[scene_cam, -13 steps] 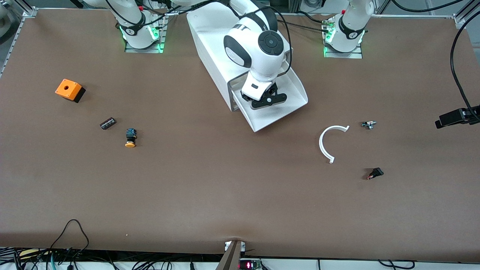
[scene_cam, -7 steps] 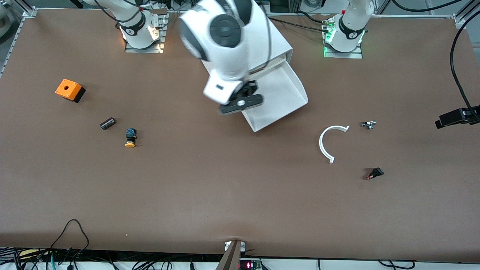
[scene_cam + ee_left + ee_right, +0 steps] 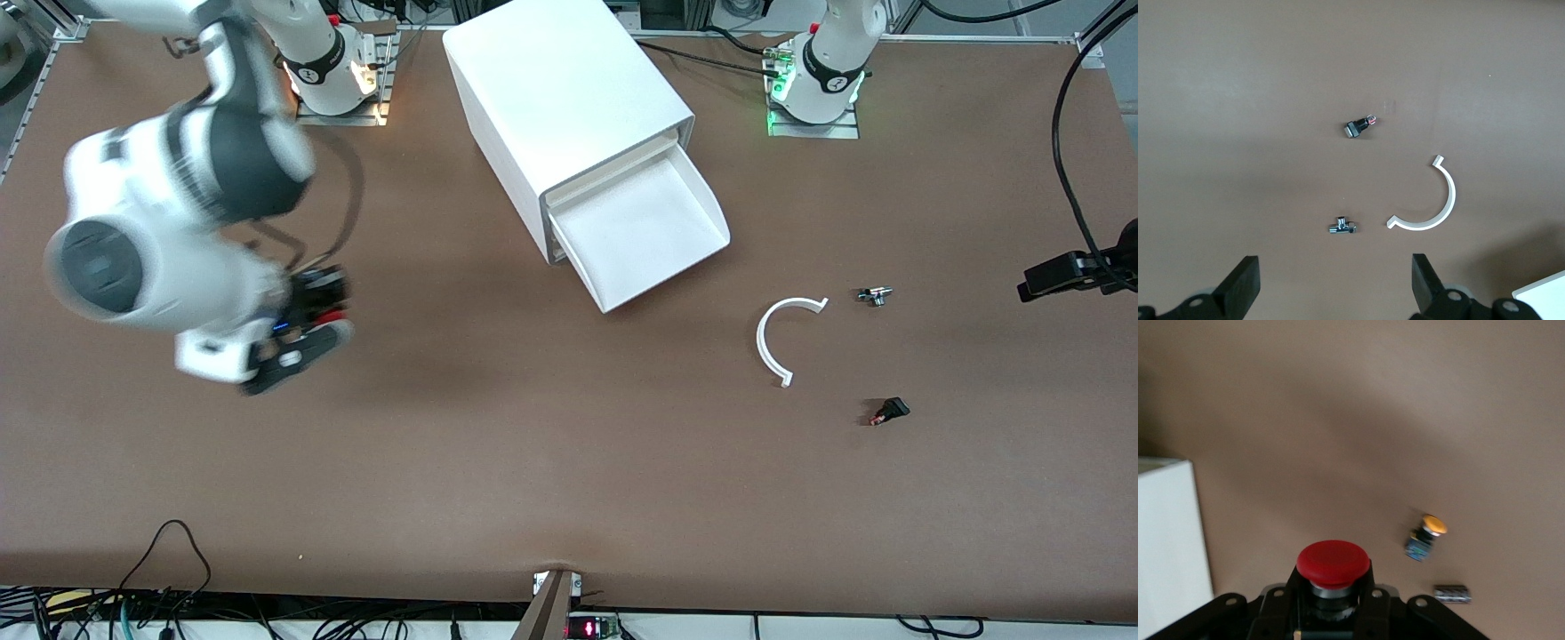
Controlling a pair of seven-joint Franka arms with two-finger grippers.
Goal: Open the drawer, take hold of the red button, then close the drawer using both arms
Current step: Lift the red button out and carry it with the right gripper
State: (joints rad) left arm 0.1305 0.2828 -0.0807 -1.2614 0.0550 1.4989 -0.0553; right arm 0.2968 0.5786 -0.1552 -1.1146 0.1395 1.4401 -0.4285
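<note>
Drawer [image 3: 653, 233] is out of the cabinet [image 3: 560, 98], upper centre of the front view, tray looks empty. So step one done. Button [image 3: 1333, 570] is grabbed too: R gripper [image 3: 298, 342], mid-left of the front view, jaws closed tight on its dark body, red cap sticking out above the fingertips. It hangs over the table toward the right arm's end, the yellow-capped button [image 3: 1425, 537] and a small dark part [image 3: 1451, 593] on the table below it in the right wrist view. Long axis runs along the gripper's reach, cap pointing back toward the wrist, away from the table.

L gripper [image 3: 1335, 287], seen at the right edge of the front view and in its own wrist view, jaws wide apart, holding nothing, waiting over the white arc piece [image 3: 782, 338] and small metal fitting [image 3: 876, 295].

Left to do, I'd say: set the button down, shut the drawer w/ both arms.
</note>
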